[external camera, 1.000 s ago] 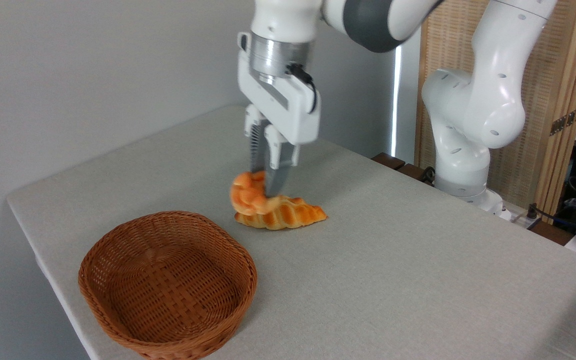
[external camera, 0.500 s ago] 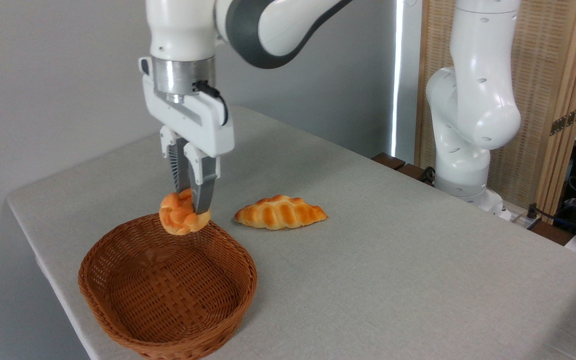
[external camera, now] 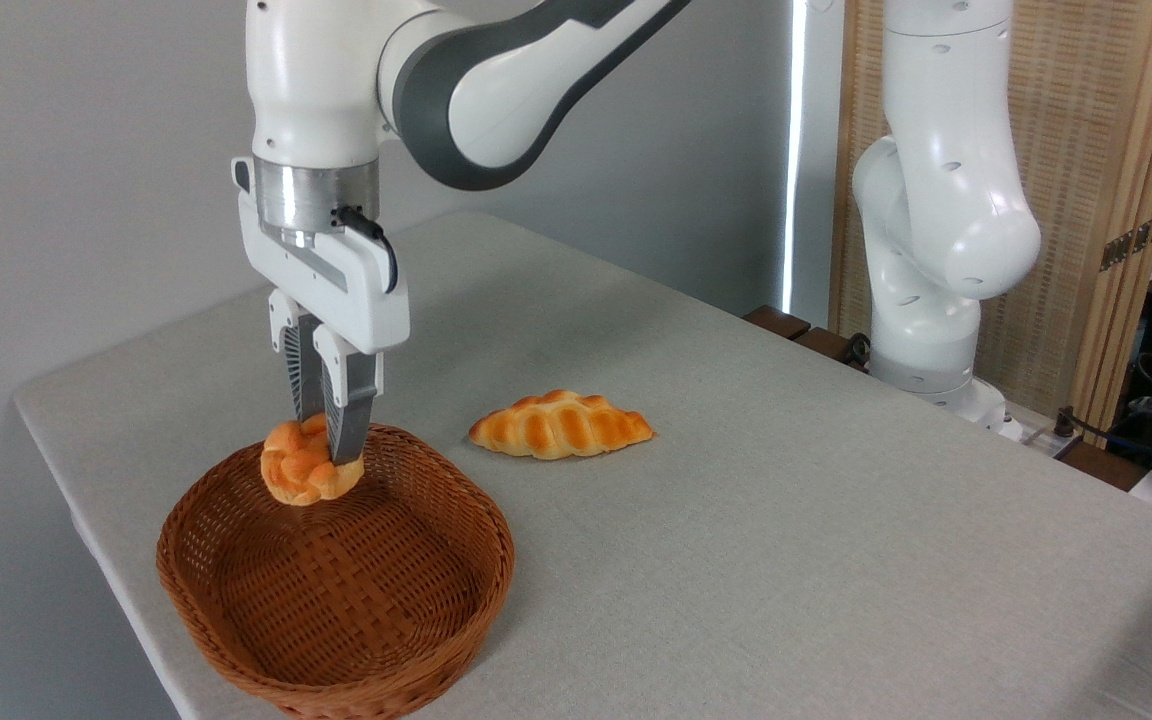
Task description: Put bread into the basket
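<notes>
The bread (external camera: 298,474), a small round orange bun with a knotted top, hangs over the far part of the basket, level with its rim. My gripper (external camera: 326,450) points down at a slight tilt and is shut on the bread, its two fingers pinching the bun's right side. The oval brown wicker basket (external camera: 236,640) sits near the table's front left corner, and its woven floor holds nothing.
A longer golden braided loaf (external camera: 561,426) lies on the grey table (external camera: 786,520) to the right of the basket. The arm's white base (external camera: 921,300) stands at the table's far right edge. The table's left edge runs close to the left of the basket.
The gripper has carried the bread from beside the braided loaf leftward and slightly down. It now hangs over the basket instead of next to the loaf.
</notes>
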Controlling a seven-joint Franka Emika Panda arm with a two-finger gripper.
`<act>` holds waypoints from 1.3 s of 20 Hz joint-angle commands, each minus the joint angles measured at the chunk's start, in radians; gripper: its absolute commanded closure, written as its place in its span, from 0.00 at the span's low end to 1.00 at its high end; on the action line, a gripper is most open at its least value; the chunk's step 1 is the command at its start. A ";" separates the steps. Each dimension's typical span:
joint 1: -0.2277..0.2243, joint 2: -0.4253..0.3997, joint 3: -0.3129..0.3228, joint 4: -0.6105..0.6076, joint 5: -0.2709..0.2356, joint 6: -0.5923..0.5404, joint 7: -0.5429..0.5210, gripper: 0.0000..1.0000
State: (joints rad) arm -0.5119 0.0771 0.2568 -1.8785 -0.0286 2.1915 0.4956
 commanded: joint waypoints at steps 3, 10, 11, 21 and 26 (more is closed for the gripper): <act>-0.005 0.013 -0.007 0.010 -0.002 0.079 -0.009 0.31; -0.005 0.019 -0.007 0.007 -0.001 0.077 -0.006 0.13; -0.005 0.018 -0.007 0.007 0.007 0.076 -0.008 0.13; 0.000 0.009 -0.005 0.007 0.030 0.059 -0.012 0.00; 0.004 -0.039 0.006 0.012 0.038 -0.094 -0.014 0.00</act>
State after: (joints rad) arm -0.5104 0.0839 0.2569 -1.8700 -0.0128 2.1930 0.4957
